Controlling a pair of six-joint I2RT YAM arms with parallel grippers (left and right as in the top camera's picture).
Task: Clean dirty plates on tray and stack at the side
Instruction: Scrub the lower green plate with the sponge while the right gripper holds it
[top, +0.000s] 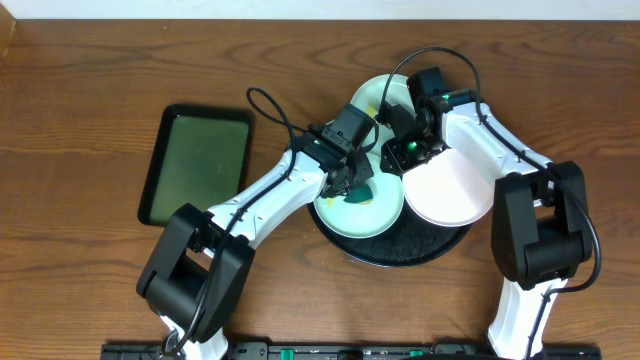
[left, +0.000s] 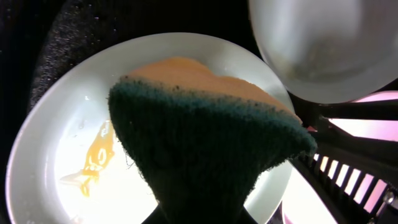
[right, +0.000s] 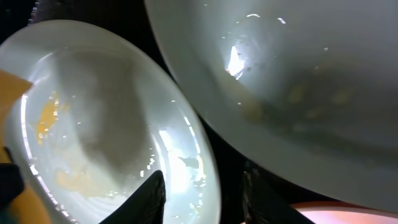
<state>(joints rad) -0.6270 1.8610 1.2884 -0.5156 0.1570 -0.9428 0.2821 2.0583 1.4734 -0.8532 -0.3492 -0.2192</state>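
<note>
The black round tray (top: 400, 247) holds all three plates. A mint plate (top: 345, 215) lies at its front left, with a yellow smear (left: 96, 158) on it. My left gripper (top: 352, 180) is shut on a green-and-yellow sponge (left: 205, 143) held just over this plate (left: 62, 143). My right gripper (top: 405, 152) is open, its fingers (right: 202, 186) astride this plate's right rim (right: 112, 124). The second mint plate (top: 375, 97) leans at the back and also shows in the right wrist view (right: 298, 74). The white plate (top: 455, 190) lies at the right.
A rectangular black-rimmed green tray (top: 197, 165) sits on the wooden table to the left. Both arms cross over the round tray, close together. The table edge runs along the back.
</note>
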